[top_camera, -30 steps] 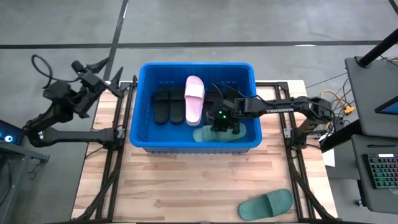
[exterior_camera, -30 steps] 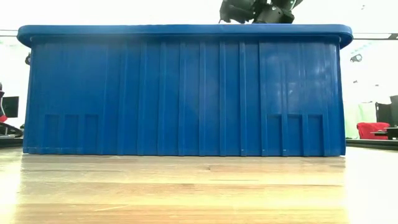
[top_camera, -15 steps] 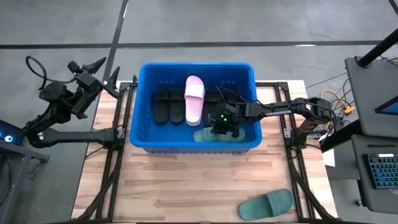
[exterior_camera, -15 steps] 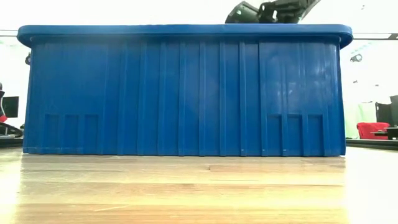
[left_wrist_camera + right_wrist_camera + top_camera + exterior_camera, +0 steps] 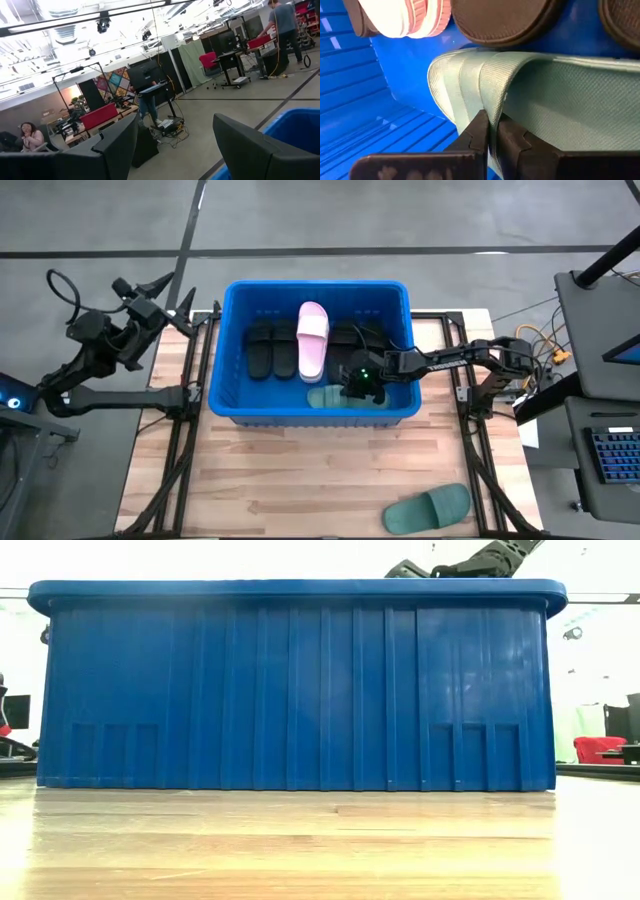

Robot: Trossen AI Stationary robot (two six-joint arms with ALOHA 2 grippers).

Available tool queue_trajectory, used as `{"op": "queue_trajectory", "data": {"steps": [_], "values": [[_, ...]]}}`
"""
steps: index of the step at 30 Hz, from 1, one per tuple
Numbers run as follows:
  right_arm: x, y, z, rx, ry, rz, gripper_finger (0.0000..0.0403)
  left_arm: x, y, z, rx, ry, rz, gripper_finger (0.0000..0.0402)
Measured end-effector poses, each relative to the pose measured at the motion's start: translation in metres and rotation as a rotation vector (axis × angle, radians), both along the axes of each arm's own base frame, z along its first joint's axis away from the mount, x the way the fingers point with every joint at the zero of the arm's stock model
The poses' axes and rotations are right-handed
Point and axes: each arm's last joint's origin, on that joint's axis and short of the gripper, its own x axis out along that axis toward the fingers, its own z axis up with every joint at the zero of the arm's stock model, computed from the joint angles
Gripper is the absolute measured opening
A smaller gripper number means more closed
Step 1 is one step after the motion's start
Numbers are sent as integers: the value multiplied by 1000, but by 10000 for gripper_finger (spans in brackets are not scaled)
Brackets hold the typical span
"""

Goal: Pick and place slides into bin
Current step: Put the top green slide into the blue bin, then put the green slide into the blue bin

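L pincer [image 5: 160, 290] parked off the counter's left edge, up in the air, fingers spread w/ nothing between them; wrist view just shows the room and a corner of the bin. Idle.

Bin [image 5: 228, 350] mid-counter. Inside, left to right: pair of black slides [image 5: 272, 348] side by side on the floor, pink slide [image 5: 312, 338] next to them, more black ones [image 5: 348, 338] partly under the R arm, then green slide [image 5: 335, 397] along the bin's near wall.

R pincer [image 5: 362, 383] is down inside the bin, at the green slide. R wrist view: fingers [image 5: 479, 131] pinched on the strap edge of the green slide [image 5: 560, 100], almost no gap, so gripping it. Can't tell if the sole is fully resting on the bin floor yet. Low view only shows the bin wall [image 5: 300, 690] and a bit of arm above the rim.

Second green slide [image 5: 428, 507] alone on the counter [image 5: 280, 480], near front right, well apart from the bin.

Handling, my read: foam/rubber slide, light, sole flexes, strap is woven-looking and thin. Strap edge is the right grab pt: thin enough to close on, textured so prob no slip. Pinching at one edge means the slide will hang and swing, so expect tilt when lifted. Not fragile, drop into bin is fine. For the last one, same approach: come at the strap, not the sole.
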Motion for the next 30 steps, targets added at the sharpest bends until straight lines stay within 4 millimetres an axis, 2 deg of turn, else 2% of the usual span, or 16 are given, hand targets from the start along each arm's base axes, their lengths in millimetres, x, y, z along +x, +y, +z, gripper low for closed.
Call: {"op": "queue_trajectory", "data": {"steps": [5,10,21,25,30], "values": [[0,-1,2,-17,18,14,39,2,0,0,-1,5,0,244],[0,-3,8,-35,75,41,82,4,1,-1,-2,11,0,244],[1,-4,39,-117,226,161,189,8,2,-2,-7,25,10,244],[7,-5,55,-174,193,204,205,9,2,-2,-8,27,15,244],[17,-9,81,-297,137,215,204,10,2,-2,-11,28,14,244]]}}
